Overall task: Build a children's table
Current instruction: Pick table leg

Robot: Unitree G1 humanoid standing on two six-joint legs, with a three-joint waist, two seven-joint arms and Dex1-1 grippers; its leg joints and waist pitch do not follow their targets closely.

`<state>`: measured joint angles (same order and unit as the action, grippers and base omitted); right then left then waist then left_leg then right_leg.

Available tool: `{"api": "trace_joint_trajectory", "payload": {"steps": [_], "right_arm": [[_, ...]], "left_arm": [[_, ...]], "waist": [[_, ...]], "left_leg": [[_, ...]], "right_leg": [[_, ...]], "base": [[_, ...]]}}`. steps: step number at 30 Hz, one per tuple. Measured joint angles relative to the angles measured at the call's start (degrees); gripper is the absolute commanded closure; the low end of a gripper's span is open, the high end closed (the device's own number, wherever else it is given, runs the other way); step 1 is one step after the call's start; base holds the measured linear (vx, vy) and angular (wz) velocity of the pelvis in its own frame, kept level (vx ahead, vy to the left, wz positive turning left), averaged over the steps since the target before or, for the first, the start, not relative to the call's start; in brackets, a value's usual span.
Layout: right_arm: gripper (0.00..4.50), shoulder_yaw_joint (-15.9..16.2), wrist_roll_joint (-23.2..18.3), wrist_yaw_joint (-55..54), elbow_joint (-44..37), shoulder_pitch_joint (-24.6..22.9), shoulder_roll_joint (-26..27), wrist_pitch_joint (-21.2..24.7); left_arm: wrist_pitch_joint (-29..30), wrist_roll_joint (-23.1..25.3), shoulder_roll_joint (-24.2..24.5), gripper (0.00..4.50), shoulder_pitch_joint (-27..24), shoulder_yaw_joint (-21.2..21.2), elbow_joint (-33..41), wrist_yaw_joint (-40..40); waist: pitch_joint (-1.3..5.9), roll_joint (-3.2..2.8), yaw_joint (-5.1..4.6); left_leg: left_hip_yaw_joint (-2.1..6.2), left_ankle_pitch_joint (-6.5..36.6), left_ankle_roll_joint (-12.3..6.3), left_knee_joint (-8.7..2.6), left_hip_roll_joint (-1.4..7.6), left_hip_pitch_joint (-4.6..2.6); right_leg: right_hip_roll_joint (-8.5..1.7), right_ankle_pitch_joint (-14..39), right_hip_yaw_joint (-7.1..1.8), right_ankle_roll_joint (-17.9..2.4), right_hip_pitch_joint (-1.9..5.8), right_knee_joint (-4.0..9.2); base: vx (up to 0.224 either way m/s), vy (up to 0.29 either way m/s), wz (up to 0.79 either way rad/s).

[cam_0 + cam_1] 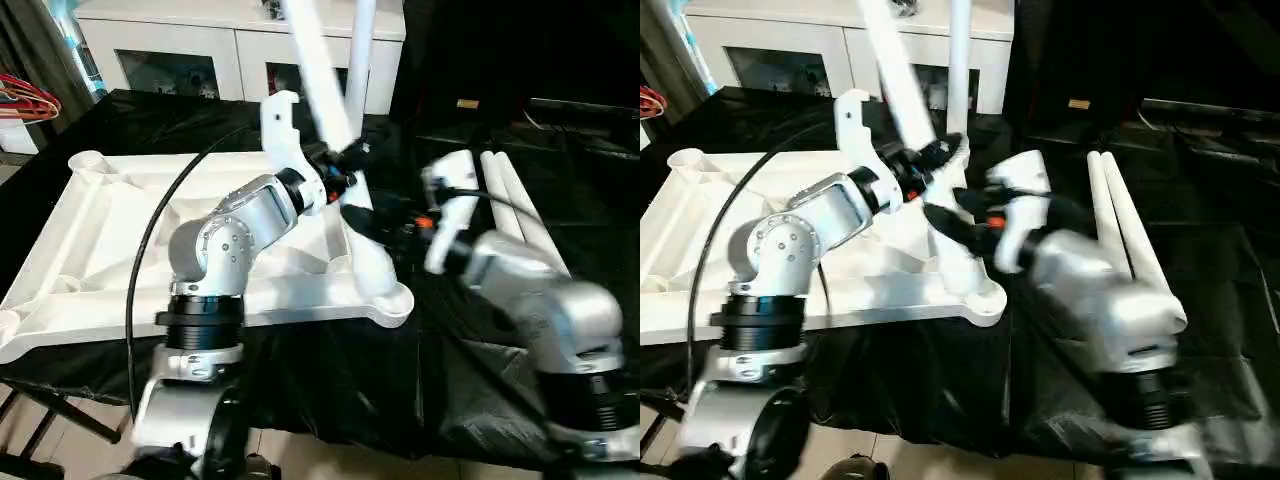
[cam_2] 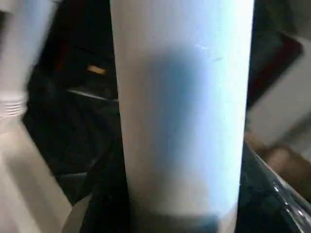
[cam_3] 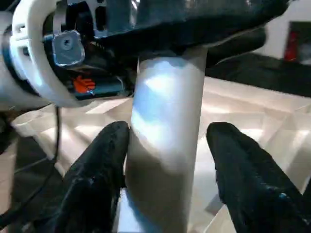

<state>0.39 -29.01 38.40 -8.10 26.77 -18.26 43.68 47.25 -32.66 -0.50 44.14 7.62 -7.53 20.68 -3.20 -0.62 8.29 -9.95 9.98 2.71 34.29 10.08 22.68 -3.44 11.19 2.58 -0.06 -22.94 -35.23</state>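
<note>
The upturned table top (image 1: 90, 260) lies on the black-draped counter (image 1: 560, 200), stiff, light plastic. Two spare legs (image 1: 515, 205) rest near the counter's right edge. At the top's near right corner socket (image 1: 390, 295), a smooth, slippery leg (image 1: 320, 70) stands tilted. The right gripper has its jaws nearly closed around it low down; the left gripper straddles it higher up, jaws wider open.

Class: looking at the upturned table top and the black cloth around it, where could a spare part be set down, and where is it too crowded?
Free: the white plastic table top's ribbed underside left of the left gripper. Crowded: its near right corner, where both grippers, the right gripper included, meet a tapered white leg; two spare white legs lie right.
</note>
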Motion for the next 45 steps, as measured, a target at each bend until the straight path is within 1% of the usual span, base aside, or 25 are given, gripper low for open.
{"api": "trace_joint_trajectory", "payload": {"steps": [2, 4, 7, 9, 11, 13, 14, 16, 17, 19, 22, 24, 28, 31, 32, 33, 37, 38, 40, 41, 43, 45], "right_arm": [[1.20, -0.09, -1.83, 3.60, 0.58, -0.21, -1.91, 1.50], [1.14, -0.49, -4.66, 7.95, 1.34, -0.28, -3.62, 3.10], [1.12, -0.74, -8.25, 12.36, 1.48, -0.30, -4.44, 3.97], [1.12, -0.68, -9.31, 14.37, 1.46, -0.41, -4.96, 4.30], [1.12, -0.13, -10.63, 17.86, 0.74, -1.57, -6.58, 4.34], [1.12, 0.52, -10.84, 19.61, 0.28, -2.42, -7.24, 4.38], [1.42, 0.97, -10.77, 19.82, 0.28, -2.52, -7.46, 4.38], [1.49, 2.04, -10.76, 20.32, 0.28, -2.72, -7.80, 4.44], [1.49, 2.37, -10.77, 20.30, 0.28, -2.74, -7.78, 4.51], [1.83, 2.42, -10.78, 20.07, 0.28, -2.97, -7.75, 4.78], [1.98, 2.46, -10.87, 20.07, 0.07, -2.98, -7.70, 4.82], [2.25, 2.48, -10.86, 20.07, 0.07, -3.03, -7.70, 4.82], [2.52, 2.47, -10.92, 19.76, -0.04, -3.15, -7.36, 4.63], [2.60, 2.45, -11.00, 19.16, -0.02, -3.15, -6.86, 4.46], [2.62, 2.42, -11.00, 18.80, 0.03, -3.15, -6.55, 4.38], [2.62, 2.42, -10.85, 18.08, 0.08, -3.15, -6.25, 4.28], [2.63, 2.24, -8.82, 13.35, 0.38, -3.15, -4.06, 2.82], [2.63, 1.96, -8.56, 11.78, 0.44, -3.13, -3.26, 2.79], [2.63, 1.07, -7.99, 8.19, 0.74, -3.08, -1.50, 2.77], [2.63, 0.68, -7.58, 6.94, 1.06, -2.86, -0.82, 2.76], [2.63, -0.21, -6.44, 2.50, 1.89, -2.27, 1.14, 2.49], [2.63, -0.50, -6.05, 0.36, 2.23, -2.24, 1.84, 2.43]], "left_arm": [[0.75, -1.54, 1.92, 2.60, -0.83, -1.42, 1.07, 4.27], [1.99, -3.83, 3.70, 2.60, -1.63, -2.53, 2.63, 9.60], [3.58, -7.19, 5.52, 2.61, -2.14, -3.41, 5.57, 16.64], [3.76, -8.13, 6.28, 2.61, -2.22, -4.11, 6.44, 19.38], [4.06, -9.79, 7.01, 2.62, -3.10, -5.17, 7.66, 23.22], [4.08, -10.48, 7.53, 2.62, -3.35, -5.80, 7.79, 25.34], [4.07, -10.49, 7.67, 2.62, -3.35, -5.95, 7.79, 25.67], [4.04, -10.44, 7.84, 2.62, -3.35, -6.33, 7.77, 26.02], [4.04, -10.44, 7.84, 2.62, -3.35, -6.35, 7.74, 26.04], [4.02, -10.44, 7.78, 2.62, -3.35, -6.32, 7.73, 26.05], [3.71, -10.42, 7.95, 2.62, -3.35, -6.26, 7.43, 26.05], [3.65, -10.42, 7.97, 2.62, -3.35, -6.27, 7.27, 26.09], [3.44, -10.42, 8.11, 2.62, -3.34, -6.21, 7.19, 26.10], [3.10, -10.41, 8.11, 2.62, -3.34, -6.07, 7.04, 26.00], [3.10, -10.41, 8.02, 2.06, -3.34, -5.86, 6.93, 25.73], [3.06, -10.39, 7.83, 1.92, -3.29, -5.68, 6.75, 25.07], [2.00, -9.42, 6.41, 1.84, -3.09, -5.07, 6.05, 20.85], [1.02, -8.09, 6.06, 1.66, -3.04, -5.13, 6.08, 19.35], [-0.69, -5.11, 4.60, 1.49, -2.84, -5.17, 6.06, 14.65], [-1.18, -3.93, 3.92, 1.49, -2.68, -5.18, 5.91, 12.33], [-3.27, 0.37, 2.07, 1.49, -1.80, -5.34, 4.62, 4.85], [-4.01, 2.15, 1.45, 1.49, -1.62, -5.47, 4.52, 1.39]], "waist": [[0.00, 0.00, -0.08], [0.00, 0.00, -0.06], [0.00, 0.00, 0.01], [0.00, 0.00, 0.01], [0.00, 0.00, 0.24], [0.00, 0.01, 0.28], [0.00, 0.01, 0.23], [0.00, 0.01, 0.16], [0.00, 0.00, 0.14], [0.00, 0.01, 0.13], [0.00, 0.01, 0.14], [0.00, 0.01, 0.15], [0.00, 0.01, 0.15], [0.00, 0.01, 0.16], [0.00, 0.01, 0.15], [0.00, 0.01, 0.15], [0.00, 0.00, 0.13], [0.00, 0.00, 0.12], [0.00, 0.01, 0.20], [0.00, 0.01, 0.19], [0.00, 0.01, 0.05], [0.00, 0.00, 0.01]], "left_leg": [[0.00, 0.00, 0.00, 0.00, 0.00, -0.03], [0.00, -0.01, -0.01, 0.02, 0.01, -0.03], [0.00, -0.05, -0.08, 0.06, 0.01, -0.07], [0.00, -0.07, -0.10, 0.11, 0.01, -0.08], [0.00, -0.08, -0.12, 0.16, 0.01, -0.10], [-0.01, -0.09, -0.13, 0.19, 0.01, -0.09], [-0.02, -0.10, -0.14, 0.20, 0.01, -0.11], [-0.02, -0.11, -0.13, 0.20, 0.01, -0.13], [-0.02, -0.11, -0.13, 0.20, 0.01, -0.14], [-0.02, -0.11, -0.11, 0.20, 0.01, -0.16], [-0.02, -0.14, -0.08, 0.20, 0.01, -0.19], [-0.02, -0.14, -0.07, 0.20, 0.01, -0.19], [-0.02, -0.15, -0.07, 0.20, 0.01, -0.19], [-0.02, -0.15, -0.07, 0.20, 0.01, -0.18], [-0.02, -0.15, -0.07, 0.20, 0.01, -0.19], [-0.02, -0.15, -0.07, 0.20, 0.01, -0.19], [-0.02, -0.17, -0.02, 0.20, 0.01, -0.19], [-0.01, -0.18, -0.02, 0.20, 0.01, -0.20], [-0.01, -0.18, -0.02, 0.21, 0.01, -0.19], [-0.01, -0.18, -0.01, 0.21, 0.01, -0.18], [-0.01, -0.19, 0.00, 0.22, 0.01, -0.18], [-0.01, -0.20, 0.02, 0.21, 0.01, -0.19]], "right_leg": [[0.00, 0.00, 0.00, 0.00, 0.00, -0.03], [0.00, 0.00, 0.00, 0.00, -0.01, -0.06], [0.00, 0.00, 0.00, -0.01, 0.02, -0.11], [-0.01, -0.03, -0.01, -0.06, 0.03, -0.14], [-0.04, -0.04, 0.01, -0.07, 0.11, -0.14], [-0.04, -0.09, -0.01, -0.10, 0.11, -0.15], [-0.04, -0.12, -0.02, -0.11, 0.11, -0.15], [-0.04, -0.19, -0.01, -0.11, 0.11, -0.17], [-0.04, -0.21, -0.01, -0.11, 0.11, -0.19], [-0.04, -0.22, -0.02, -0.11, 0.11, -0.23], [-0.04, -0.23, -0.02, -0.11, 0.11, -0.28], [-0.04, -0.22, -0.02, -0.10, 0.10, -0.30], [-0.04, -0.22, -0.02, -0.10, 0.10, -0.30], [-0.04, -0.22, -0.02, -0.10, 0.10, -0.30], [-0.04, -0.22, -0.02, -0.10, 0.10, -0.30], [-0.04, -0.22, -0.03, -0.10, 0.10, -0.30], [-0.04, -0.22, -0.02, -0.10, 0.09, -0.34], [-0.04, -0.22, -0.02, -0.10, 0.09, -0.35], [-0.04, -0.22, -0.02, -0.10, 0.10, -0.35], [-0.05, -0.22, -0.02, -0.10, 0.10, -0.35], [-0.04, -0.23, -0.02, -0.09, 0.09, -0.35], [-0.04, -0.23, -0.03, -0.08, 0.08, -0.35]], "base": [[0.000, 0.000, 0.00], [0.000, 0.000, 0.00], [0.000, 0.000, 0.00], [0.000, 0.000, 0.00], [0.000, 0.000, 0.00], [0.000, 0.000, 0.00], [0.000, 0.000, 0.00], [0.000, 0.000, 0.00], [0.000, 0.000, 0.00], [0.000, 0.000, 0.00], [0.000, 0.000, 0.00], [0.000, 0.000, 0.00], [0.000, 0.000, 0.00], [0.000, 0.000, 0.00], [0.000, 0.000, 0.00], [0.000, 0.000, 0.00], [0.000, 0.000, 0.00], [0.000, 0.000, 0.00], [0.000, 0.000, 0.00], [0.000, 0.000, 0.00], [0.000, 0.000, 0.00], [0.000, 0.000, 0.00]]}}
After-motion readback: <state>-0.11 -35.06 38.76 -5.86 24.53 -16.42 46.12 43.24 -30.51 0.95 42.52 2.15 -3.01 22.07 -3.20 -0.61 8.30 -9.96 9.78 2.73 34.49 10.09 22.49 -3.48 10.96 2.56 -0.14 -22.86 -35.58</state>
